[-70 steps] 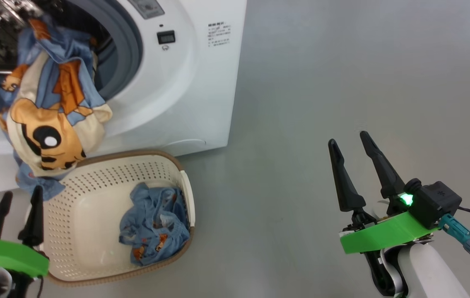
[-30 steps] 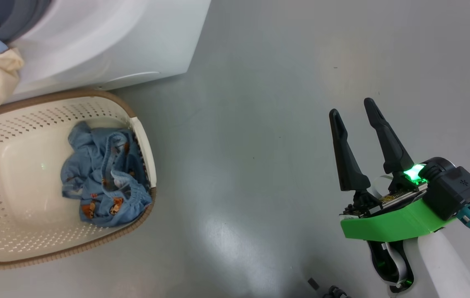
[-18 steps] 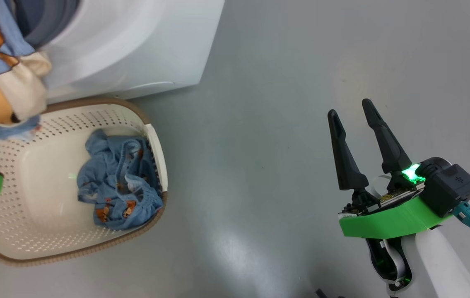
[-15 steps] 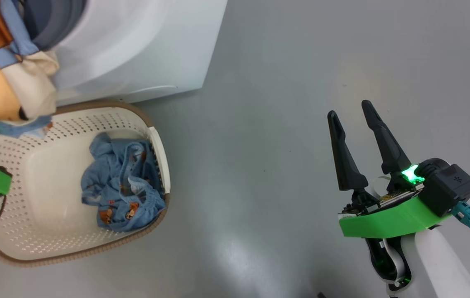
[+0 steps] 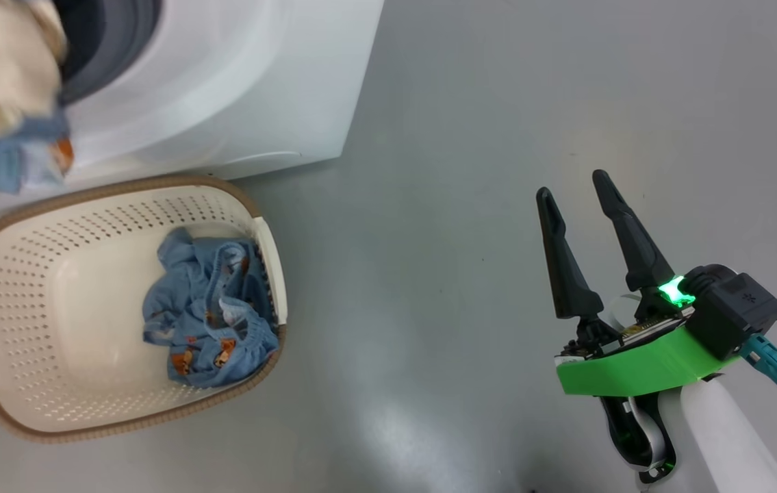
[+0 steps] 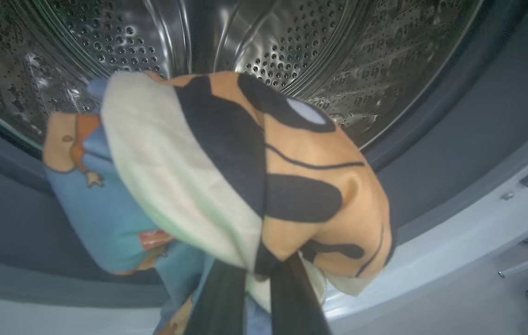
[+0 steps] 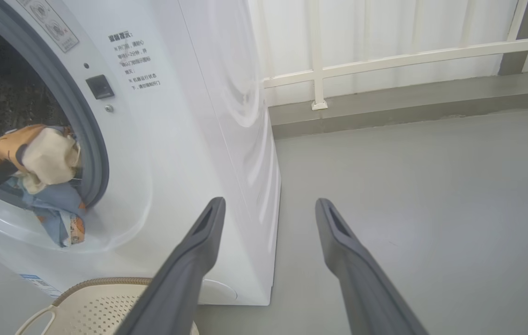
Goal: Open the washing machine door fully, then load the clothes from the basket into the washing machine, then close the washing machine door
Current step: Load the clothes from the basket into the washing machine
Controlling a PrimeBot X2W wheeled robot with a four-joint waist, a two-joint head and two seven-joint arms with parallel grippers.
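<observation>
Fingers (image 6: 219,302) of the left gripper (image 6: 255,279), long and dark, are pressed together on a soft light blue garment with an orange, cream and black printed patch (image 6: 245,177). Their tips are buried in the cloth. This garment hangs at the mouth of the big white front-loading washing machine (image 5: 237,89), over the grey rubber gasket (image 6: 436,153) and in front of the perforated steel drum (image 6: 291,42), not yet inside. Below stands the cream-white perforated plastic basket with a brown rim (image 5: 121,186), and one more crumpled light blue garment (image 5: 213,315) lies against its right wall. The right gripper (image 5: 570,183) is well apart over the grey floor (image 5: 463,137), its fingers spread wide and empty.

I judge that the opening step is done, since the mouth is free. Loading seems about half way: this piece is to be released and another one fetched, and then the door is to be closed. How wide the door stands I cannot tell. Whether other pieces lie in the drum is hidden behind the held garment.
</observation>
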